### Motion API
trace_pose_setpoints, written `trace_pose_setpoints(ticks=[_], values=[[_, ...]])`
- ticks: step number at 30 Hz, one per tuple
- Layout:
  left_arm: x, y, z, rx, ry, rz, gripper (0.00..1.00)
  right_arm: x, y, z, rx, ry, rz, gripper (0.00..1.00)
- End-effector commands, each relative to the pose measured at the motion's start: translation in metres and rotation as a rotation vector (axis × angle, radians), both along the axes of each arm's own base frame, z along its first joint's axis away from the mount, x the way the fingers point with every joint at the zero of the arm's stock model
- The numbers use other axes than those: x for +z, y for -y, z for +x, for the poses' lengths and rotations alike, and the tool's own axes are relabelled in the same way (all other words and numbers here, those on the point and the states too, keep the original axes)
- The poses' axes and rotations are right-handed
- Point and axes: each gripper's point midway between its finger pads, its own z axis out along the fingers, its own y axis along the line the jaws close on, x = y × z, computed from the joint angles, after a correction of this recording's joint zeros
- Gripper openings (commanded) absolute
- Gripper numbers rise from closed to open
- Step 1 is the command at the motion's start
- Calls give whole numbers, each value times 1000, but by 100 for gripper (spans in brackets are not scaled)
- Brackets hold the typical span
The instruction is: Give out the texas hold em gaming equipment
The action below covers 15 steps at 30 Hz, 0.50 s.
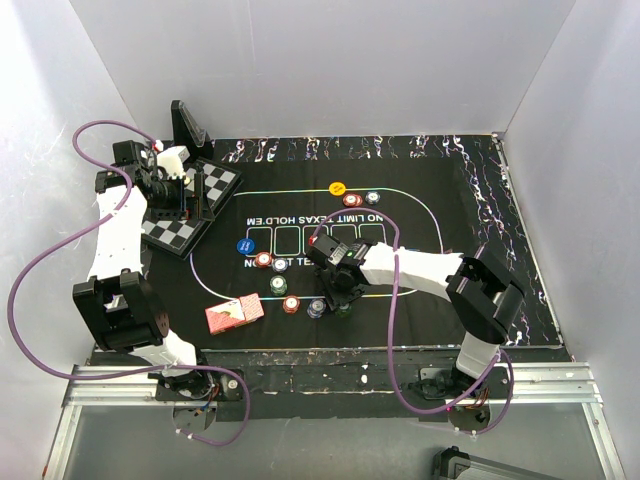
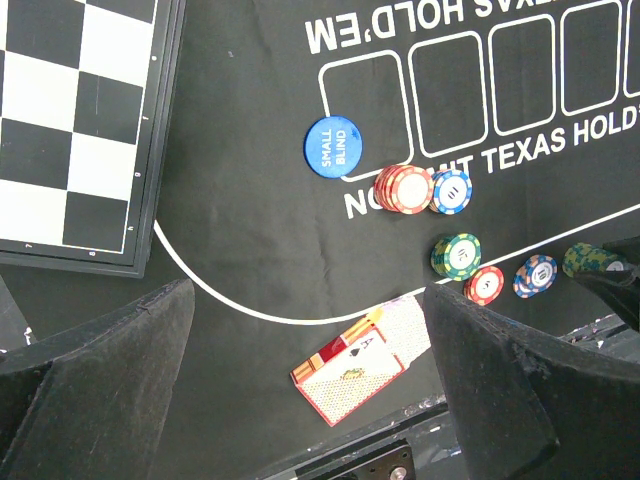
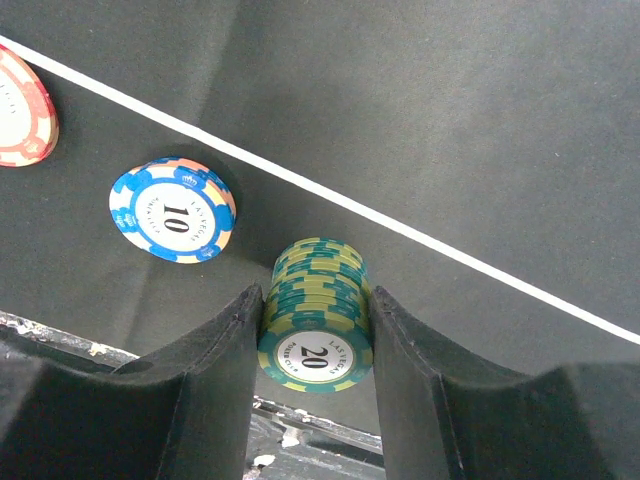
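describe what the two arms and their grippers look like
Both the left arm and right arm have white links with boxy black joint housings, each trailing a looping purple cable. The left gripper and right gripper have broad matte black fingers with curved inner faces.

Matt black felt-like mat [image 3: 450,120]; smooth plastic green chip stack [image 3: 315,320], slight sheen; glossy smooth chessboard [image 2: 70,120].

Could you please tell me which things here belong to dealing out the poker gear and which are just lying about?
Belongs to the job:
green chip stack
blue-white chips
red chips
playing cards
blue small-blind disc
yellow disc

Just lying about:
chessboard
printed mat, only the surface underneath
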Motion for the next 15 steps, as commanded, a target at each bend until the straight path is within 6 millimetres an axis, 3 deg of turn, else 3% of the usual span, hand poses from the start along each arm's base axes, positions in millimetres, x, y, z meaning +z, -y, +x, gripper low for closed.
trace_pose_setpoints(ticks=[1,5,11,15], values=[[15,0,1,1,54,2,100,10,1,4,-21,26,23,24],[15,-1,0,0,54,7,100,20,2,8,-9,48,16,14],[14,0,1,-1,54,7,100,53,3,24,-14,107,46,1],[16,-1,0,0,57,7,100,72,8,41,-46,131,85,1]])
